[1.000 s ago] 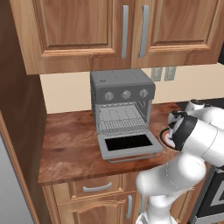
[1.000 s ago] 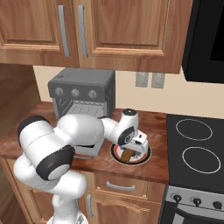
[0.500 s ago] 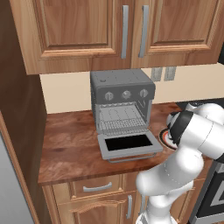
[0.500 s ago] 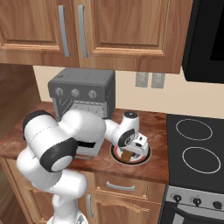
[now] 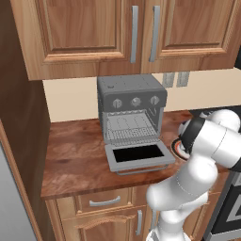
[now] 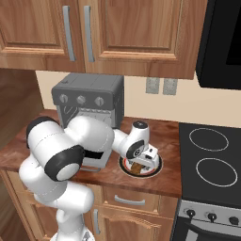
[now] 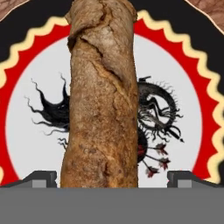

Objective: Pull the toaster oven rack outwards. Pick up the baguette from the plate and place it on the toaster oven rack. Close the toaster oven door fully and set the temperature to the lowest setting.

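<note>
A boxy grey metal toaster oven [image 5: 132, 110] with 3 round knobs across its dark upper front panel sits on a brown wooden countertop [image 5: 75, 160], against a cream back wall and under wooden wall cabinets [image 5: 127, 33]. Its grey door with a black glass window [image 5: 138, 156] is folded down flat in front of the cavity. The silvery wire rack [image 5: 128, 132] lies inside the open cavity, its front edge near the hinge of the lowered door.

To the right of the oven, on the same countertop, rests a round plate with a black and red rim, a cream scalloped border and a white centre bearing a dark spidery pattern [image 6: 154, 163]. A small elongated golden-brown baguette [image 7: 103, 100] lies across the middle of the plate, its cracked crust running from the near edge to the far rim in the hand view. A black glass stovetop with 2 ring burners [image 6: 212, 155] stands just right of the plate.

The white robot arm bends over the countertop and its two-finger gripper [image 6: 141, 162] points down over the plate, just above the bread. In the hand view the 2 dark fingertips [image 7: 41, 178] are spread wide, 1 on each side of the baguette, with clear gaps between them and the loaf. The spread gripper grasps nothing. In the left base view the arm covers most of the plate, leaving a sliver of its rim showing.
</note>
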Available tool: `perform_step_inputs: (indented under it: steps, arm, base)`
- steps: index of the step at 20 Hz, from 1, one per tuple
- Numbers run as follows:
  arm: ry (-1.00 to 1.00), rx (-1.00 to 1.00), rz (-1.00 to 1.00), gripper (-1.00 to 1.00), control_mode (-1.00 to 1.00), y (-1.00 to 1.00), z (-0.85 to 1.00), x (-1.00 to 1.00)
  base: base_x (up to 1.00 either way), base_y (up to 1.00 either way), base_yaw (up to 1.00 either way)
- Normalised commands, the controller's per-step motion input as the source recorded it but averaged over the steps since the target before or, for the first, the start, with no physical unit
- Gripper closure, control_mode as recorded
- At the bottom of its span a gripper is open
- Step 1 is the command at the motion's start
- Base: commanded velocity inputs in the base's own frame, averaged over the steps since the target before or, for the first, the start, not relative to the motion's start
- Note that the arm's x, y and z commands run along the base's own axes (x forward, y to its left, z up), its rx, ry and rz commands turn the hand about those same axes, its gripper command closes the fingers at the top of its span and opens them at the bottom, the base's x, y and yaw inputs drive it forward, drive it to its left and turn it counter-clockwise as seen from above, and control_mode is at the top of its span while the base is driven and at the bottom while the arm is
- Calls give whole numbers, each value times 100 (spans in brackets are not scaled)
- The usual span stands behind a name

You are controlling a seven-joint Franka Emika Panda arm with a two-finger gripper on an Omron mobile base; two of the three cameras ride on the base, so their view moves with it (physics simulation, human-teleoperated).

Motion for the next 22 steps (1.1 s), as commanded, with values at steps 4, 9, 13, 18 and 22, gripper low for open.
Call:
perform_step_inputs:
  steps: [4,9,13,18,22]
  arm:
    - [0,0,0,100,-100,3,-2,0]
    - [0,0,0,100,-100,0,0,0]
    - [-2,-1,5,100,-100,0,10,-1]
    - [-16,-1,30,100,-100,0,95,-52]
    - [-17,-3,47,100,-100,0,100,-87]
  base:
    - [0,0,0]
    - [0,0,0]
    - [0,0,0]
    - [0,0,0]
    - [0,0,0]
